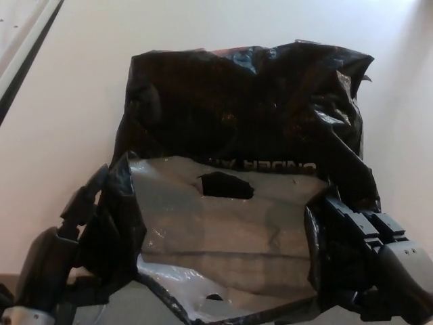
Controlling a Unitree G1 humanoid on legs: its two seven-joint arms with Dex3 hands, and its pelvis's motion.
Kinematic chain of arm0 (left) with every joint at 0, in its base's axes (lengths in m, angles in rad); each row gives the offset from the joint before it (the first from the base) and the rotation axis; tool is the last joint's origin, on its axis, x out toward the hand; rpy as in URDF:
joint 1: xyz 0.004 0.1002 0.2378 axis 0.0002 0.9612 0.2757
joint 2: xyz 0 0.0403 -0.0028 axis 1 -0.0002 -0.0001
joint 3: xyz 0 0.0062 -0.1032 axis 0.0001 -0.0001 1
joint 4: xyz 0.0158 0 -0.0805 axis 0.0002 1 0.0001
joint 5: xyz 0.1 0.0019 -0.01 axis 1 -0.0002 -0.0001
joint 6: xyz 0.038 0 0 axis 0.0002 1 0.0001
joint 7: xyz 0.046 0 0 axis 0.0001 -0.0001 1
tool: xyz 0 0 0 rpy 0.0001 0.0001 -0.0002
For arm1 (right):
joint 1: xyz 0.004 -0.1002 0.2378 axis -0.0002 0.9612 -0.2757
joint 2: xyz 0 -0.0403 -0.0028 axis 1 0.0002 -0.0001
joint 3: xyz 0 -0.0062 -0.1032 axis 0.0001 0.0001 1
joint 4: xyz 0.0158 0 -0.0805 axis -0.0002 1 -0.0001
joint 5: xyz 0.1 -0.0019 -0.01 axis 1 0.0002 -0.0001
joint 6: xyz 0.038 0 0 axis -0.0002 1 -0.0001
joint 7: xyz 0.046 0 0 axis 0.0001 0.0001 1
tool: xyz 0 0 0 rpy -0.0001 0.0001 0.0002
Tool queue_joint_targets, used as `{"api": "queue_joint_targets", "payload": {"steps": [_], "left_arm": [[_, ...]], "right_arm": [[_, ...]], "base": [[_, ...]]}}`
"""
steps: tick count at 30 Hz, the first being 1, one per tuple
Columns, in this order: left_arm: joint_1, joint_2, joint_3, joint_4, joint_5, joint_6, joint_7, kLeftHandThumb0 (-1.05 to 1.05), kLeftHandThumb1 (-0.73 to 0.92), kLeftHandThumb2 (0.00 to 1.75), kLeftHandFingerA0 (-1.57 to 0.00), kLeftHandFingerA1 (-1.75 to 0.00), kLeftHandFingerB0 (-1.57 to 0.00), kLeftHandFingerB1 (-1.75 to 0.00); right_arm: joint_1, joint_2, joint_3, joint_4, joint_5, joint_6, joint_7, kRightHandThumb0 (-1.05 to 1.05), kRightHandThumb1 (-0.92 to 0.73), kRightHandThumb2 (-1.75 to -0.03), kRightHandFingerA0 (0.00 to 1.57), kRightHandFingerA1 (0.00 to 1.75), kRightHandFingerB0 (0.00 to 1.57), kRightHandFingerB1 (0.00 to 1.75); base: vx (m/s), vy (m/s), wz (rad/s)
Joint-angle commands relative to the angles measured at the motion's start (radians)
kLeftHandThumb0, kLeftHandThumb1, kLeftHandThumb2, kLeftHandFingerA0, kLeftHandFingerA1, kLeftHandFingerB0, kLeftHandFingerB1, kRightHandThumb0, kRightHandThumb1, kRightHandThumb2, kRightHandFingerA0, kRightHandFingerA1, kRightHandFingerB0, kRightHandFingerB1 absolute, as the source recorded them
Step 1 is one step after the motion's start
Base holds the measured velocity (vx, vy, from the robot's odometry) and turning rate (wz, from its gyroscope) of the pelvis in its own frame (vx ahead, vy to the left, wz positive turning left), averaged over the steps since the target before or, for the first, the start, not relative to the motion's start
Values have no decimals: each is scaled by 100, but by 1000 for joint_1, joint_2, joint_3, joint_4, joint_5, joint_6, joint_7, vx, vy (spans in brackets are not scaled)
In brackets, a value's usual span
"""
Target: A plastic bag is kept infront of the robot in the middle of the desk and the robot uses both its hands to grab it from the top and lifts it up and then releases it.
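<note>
— How are the hands sitting?
— The left hand (pixel 81 223) and right hand (pixel 362 254) are each pinching an edge of the plastic bag (pixel 243 169), fingers pointing away.
— And the bag?
— It is lying mid-table (pixel 67 115), mouth gaping toward the robot.

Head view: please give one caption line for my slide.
Both robot hands, left hand and right hand, at the open plastic bag.

Looks like an office or lab: plain, smooth off-white tabletop (pixel 81 101), with a pale panel edged by a dark strip (pixel 27 51) at far left.
</note>
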Motion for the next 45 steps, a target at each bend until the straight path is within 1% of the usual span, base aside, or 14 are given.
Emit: {"api": "queue_joint_targets", "payload": {"steps": [1, 6, 7, 8, 10, 12, 22, 25, 26, 29, 37, 38, 39, 45], "left_arm": [[38, -15, -37, -72, -73, 140, -149, -56, 35, 68, -9, -37, 0, -1], [35, -31, -52, -144, -132, 344, -262, -64, 42, 75, -26, -65, 0, -3], [-13, -37, -39, -154, -197, 567, -354, -56, 58, 56, -63, -175, -35, -154], [-21, -40, -35, -157, -191, 629, -357, -43, 66, 59, -87, -175, -56, -175], [-43, -43, -35, -150, -145, 704, -342, -51, 58, 83, -120, -154, -90, -138], [-96, -56, -7, -83, -183, 745, -347, -28, 76, 60, -77, -175, -48, -175], [-166, -120, 121, 47, -309, 772, -318, -49, 55, 82, -107, -144, -80, -130], [-161, -129, 132, 51, -309, 759, -313, -31, 70, 59, -83, -175, -57, -175], [-147, -131, 131, 35, -308, 734, -313, -50, 55, 82, -107, -144, -80, -130], [-115, -132, 117, -21, -275, 663, -302, -52, 55, 81, -110, -147, -81, -132], [-86, -94, 68, -478, -319, 587, -393, -44, 74, 63, -94, -175, -67, -175], [-96, -81, 62, -573, -312, 589, -396, -70, 59, 87, -111, -147, -88, -135], [-114, -72, 63, -634, -312, 594, -397, -42, 75, 63, -93, -175, -65, -175], [-255, -61, 75, -960, -374, 667, -390, -38, 70, 60, -98, -175, -73, -175]], "right_arm": [[-5, 3, 6, 9, -4, 3, -10, -49, -50, -56, 21, 33, 0, 20], [-19, 11, 13, 27, -12, 1, -26, -49, -49, -56, 22, 34, 1, 20], [-17, 18, 12, 23, -6, 0, -26, -46, -53, -56, 42, 40, 22, 30], [-13, 27, 9, 24, -1, -7, -39, -41, -52, -56, 55, 53, 47, 38], [-8, 35, 0, 28, 22, -40, -53, -32, -56, -57, 45, 125, 55, 89], [-14, 43, -15, 73, 60, -158, -109, -21, -73, -61, 49, 175, 29, 174], [42, 56, -59, -19, 118, -192, -90, -37, -81, -42, 43, 175, 38, 153], [39, 60, -66, -21, 133, -216, -82, -38, -81, -42, 44, 175, 37, 152], [35, 61, -70, -45, 162, -228, -54, -47, -67, -83, 72, 128, 48, 109], [8, 48, -87, -111, 228, -265, 7, -31, -85, -56, 43, 175, 29, 149], [-177, 35, -205, -580, 518, 59, 264, -41, -88, -65, 82, 175, 63, 138], [-237, 24, -224, -616, 553, 102, 295, -28, -74, -118, 95, 115, 63, 98], [-282, 25, -238, -626, 558, 128, 299, -48, -85, -66, 87, 174, 66, 153], [-547, 0, -304, -616, 574, 203, 344, -46, -66, -105, 126, 138, 94, 114]], "base": [[0, 0, 0], [0, 0, 0], [0, 0, 0], [0, 0, 0], [0, 0, 0], [0, 0, 0], [0, 0, 0], [0, 0, 0], [0, 0, 0], [0, 0, 0], [0, 0, 0], [0, 0, 0], [0, 0, 0], [0, 0, 0]]}}
